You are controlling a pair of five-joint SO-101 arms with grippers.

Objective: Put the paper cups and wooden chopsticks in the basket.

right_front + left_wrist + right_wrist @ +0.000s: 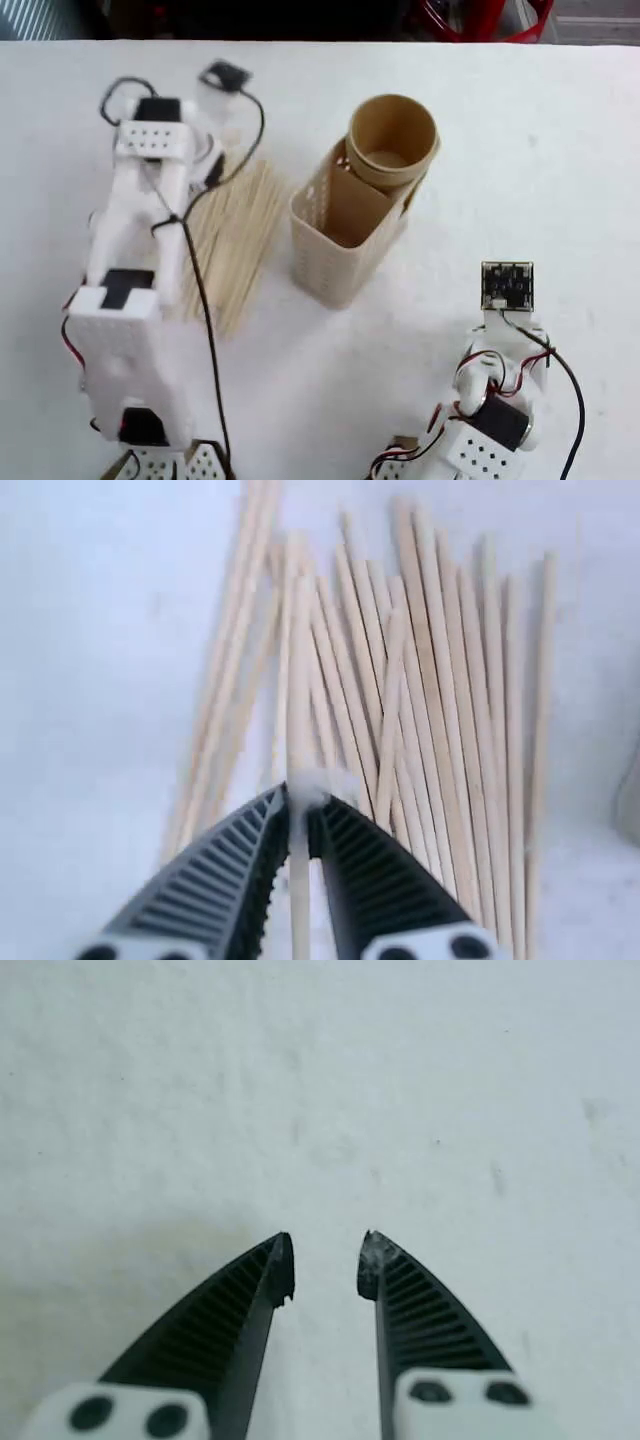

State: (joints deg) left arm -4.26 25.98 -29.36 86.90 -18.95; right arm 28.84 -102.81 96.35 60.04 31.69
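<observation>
Several wooden chopsticks [232, 235] lie in a loose pile on the white table, left of the basket [340, 235]. A paper cup [390, 140] leans in the far end of the beige perforated basket. My left gripper [303, 798] is shut on one chopstick [299, 695], just above the pile [420, 710]. In the high view the left arm [140, 250] stretches over the pile's left side. My right gripper [325, 1260] hangs open over bare table with nothing between its fingers. The right arm [500, 390] sits folded at the front right.
The basket stands in the middle of the table, angled toward the far right. Black cables [205, 300] run along the left arm and across the chopsticks. A red object [480, 20] lies beyond the table's far edge.
</observation>
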